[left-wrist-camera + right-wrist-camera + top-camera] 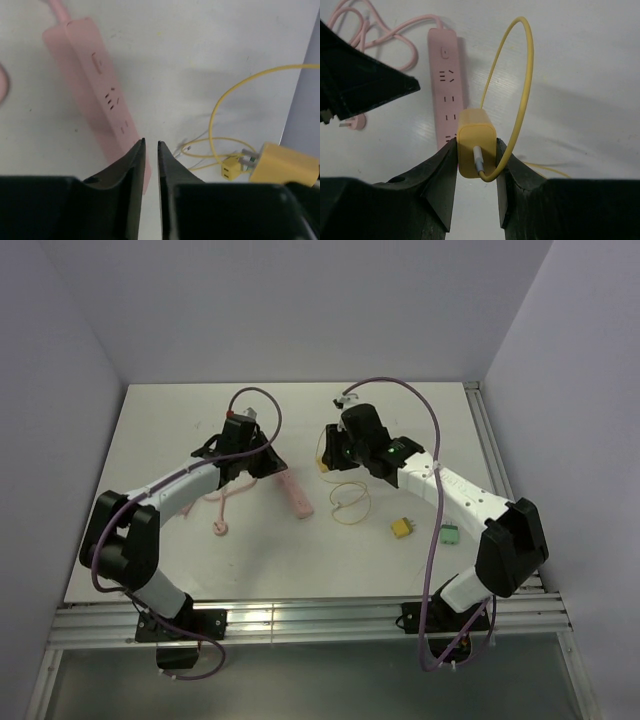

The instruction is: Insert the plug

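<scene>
The left gripper (151, 143) sits at the corded end of the pink strip (95, 80), its jaws narrow with nothing between them. Just right of the strip, the right gripper (476, 152) clamps the yellow plug (476, 131), whose cable (522, 75) loops upward.

The power strip (296, 495) lay mid-table, its cord (219, 527) trailing toward 9 o'clock. The charger (326, 462) was at the strip's 1 o'clock, its cable (350, 502) looped at 3 o'clock, and 2 connectors (404, 527) lay farther toward 4 o'clock.
</scene>
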You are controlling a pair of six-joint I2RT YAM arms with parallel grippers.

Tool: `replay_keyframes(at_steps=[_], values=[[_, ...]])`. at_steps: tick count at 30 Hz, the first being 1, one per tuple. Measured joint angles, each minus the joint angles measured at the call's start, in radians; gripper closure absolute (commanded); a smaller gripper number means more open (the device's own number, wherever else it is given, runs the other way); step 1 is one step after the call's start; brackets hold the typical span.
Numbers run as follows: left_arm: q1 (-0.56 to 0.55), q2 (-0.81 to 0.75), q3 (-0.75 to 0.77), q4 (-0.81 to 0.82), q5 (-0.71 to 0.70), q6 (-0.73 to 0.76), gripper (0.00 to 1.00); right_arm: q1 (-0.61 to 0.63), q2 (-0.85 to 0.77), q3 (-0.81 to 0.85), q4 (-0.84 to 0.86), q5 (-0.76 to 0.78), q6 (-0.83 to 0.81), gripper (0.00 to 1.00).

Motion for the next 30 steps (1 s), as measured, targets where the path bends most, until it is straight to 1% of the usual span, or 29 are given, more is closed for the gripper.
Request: replay_keyframes(at_steps=[2, 5, 8, 13, 20, 24, 30], values=[[0.009, 0.032, 0.023, 0.027, 0.010, 0.006, 0.91, -0.001, 0.007, 0.000, 0.016, -0.034, 0.000, 1.00], [0.021, 0.069, 0.026, 0.053, 0.021, 0.010, 0.97, -0.005, 0.015, 0.002, 0.028, -0.079, 0.000, 1.00], [0.033, 0.110, 0.025, 0.077, 0.035, 0.011, 0.99, -0.006, 0.027, 0.002, 0.040, -0.129, 0.000, 1.00], [0.054, 0.149, -0.004, 0.133, 0.056, 0.013, 1.00, -0.006, 0.060, 0.002, 0.048, -0.192, -0.004, 1.00], [0.068, 0.151, -0.067, 0.177, 0.058, 0.009, 1.00, -0.005, 0.100, 0.035, 0.018, -0.269, -0.037, 1.00], [0.072, 0.151, -0.092, 0.209, 0.065, 0.008, 1.00, 0.014, 0.149, 0.074, -0.021, -0.272, -0.061, 1.00], [0.079, 0.151, -0.137, 0.285, 0.087, -0.012, 1.00, 0.047, 0.172, 0.080, -0.088, -0.264, -0.067, 1.00]])
